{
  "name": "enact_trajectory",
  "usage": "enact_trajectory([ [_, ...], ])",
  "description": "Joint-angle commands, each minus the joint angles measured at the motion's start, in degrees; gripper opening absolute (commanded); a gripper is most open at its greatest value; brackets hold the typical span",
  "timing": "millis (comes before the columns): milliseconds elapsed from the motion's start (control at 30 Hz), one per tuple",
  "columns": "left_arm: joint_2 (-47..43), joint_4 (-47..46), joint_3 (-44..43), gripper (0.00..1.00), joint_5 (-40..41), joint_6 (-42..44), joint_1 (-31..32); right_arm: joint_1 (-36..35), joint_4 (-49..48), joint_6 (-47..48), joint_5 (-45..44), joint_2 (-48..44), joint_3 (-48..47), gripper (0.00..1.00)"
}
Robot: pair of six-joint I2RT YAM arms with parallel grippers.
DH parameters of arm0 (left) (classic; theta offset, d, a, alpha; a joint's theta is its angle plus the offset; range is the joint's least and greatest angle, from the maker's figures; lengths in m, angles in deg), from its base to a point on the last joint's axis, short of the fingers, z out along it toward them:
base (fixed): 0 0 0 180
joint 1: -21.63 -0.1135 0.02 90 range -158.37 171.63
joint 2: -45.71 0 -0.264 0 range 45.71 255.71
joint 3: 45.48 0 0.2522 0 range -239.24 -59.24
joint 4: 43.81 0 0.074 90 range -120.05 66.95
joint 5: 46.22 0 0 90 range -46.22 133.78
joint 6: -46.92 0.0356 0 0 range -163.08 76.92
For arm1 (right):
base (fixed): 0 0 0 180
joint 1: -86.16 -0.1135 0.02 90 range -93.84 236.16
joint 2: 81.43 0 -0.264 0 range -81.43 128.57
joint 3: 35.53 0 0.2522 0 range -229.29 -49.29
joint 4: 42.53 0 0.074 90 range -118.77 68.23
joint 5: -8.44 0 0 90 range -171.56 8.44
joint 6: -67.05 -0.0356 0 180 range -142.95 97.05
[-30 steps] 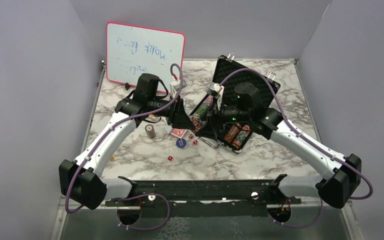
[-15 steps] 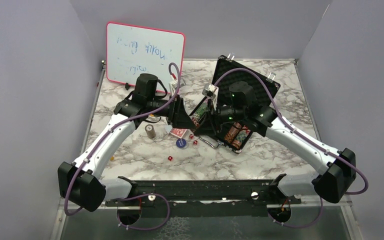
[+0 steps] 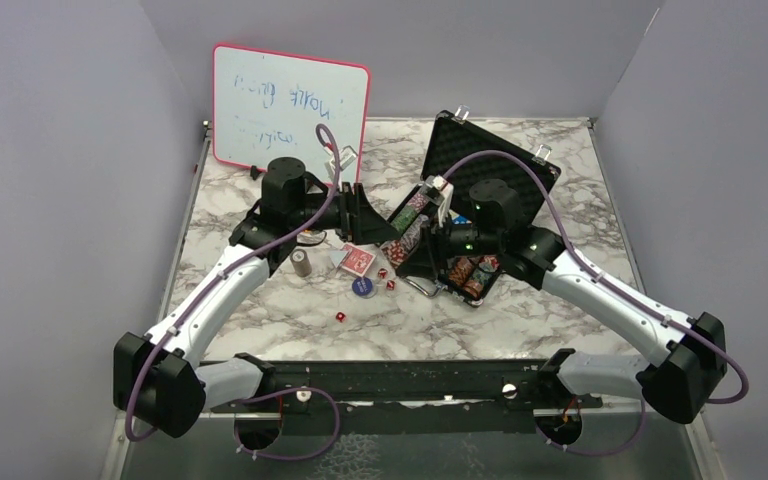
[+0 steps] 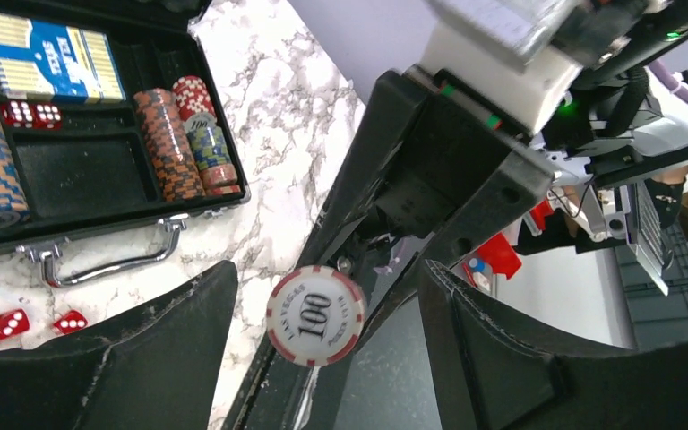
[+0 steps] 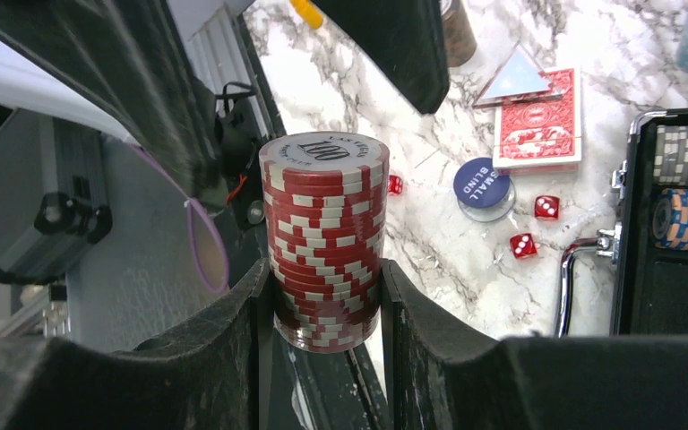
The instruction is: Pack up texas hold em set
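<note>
The black case lies open at the table's middle, with striped chip stacks in its foam slots. My right gripper is shut on a red-and-white chip stack, held above the table left of the case; in the top view the stack sits by that gripper. My left gripper stands open, its fingers wide of the stack's "100" end chip and not touching it. Red-backed cards, a blue button and red dice lie on the marble.
A pink-framed whiteboard leans at the back left. A small brown chip stack stands left of the cards. The case's metal handle faces the loose dice. Grey walls close in both sides.
My right gripper closed on the red chip stack. My left gripper opened, let it go and stayed close to its end.
</note>
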Motion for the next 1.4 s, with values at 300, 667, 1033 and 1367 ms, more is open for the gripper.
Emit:
enact_trajectory([
  [300, 0.36, -2.34, 4.74, 0.51, 0.89, -6.53, 0.2, 0.17, -8.17, -2.59, -2.23, -1.71, 0.32, 0.11],
  [667, -0.01, -5.45, 7.49, 0.21, 2.34, -9.86, 0.27, 0.1, -9.08, -5.2, -0.73, 1.17, -0.63, 0.42],
  [1033, 0.1, -4.8, 7.73, 0.18, 2.36, -8.82, 0.21, 0.08, -9.77, -6.12, 0.14, 3.95, -1.84, 0.59],
  [1367, 1.07, -3.37, 6.51, 0.28, 3.15, -8.14, 0.19, 0.08, -9.63, -5.48, -0.14, 5.34, -1.92, 0.35],
])
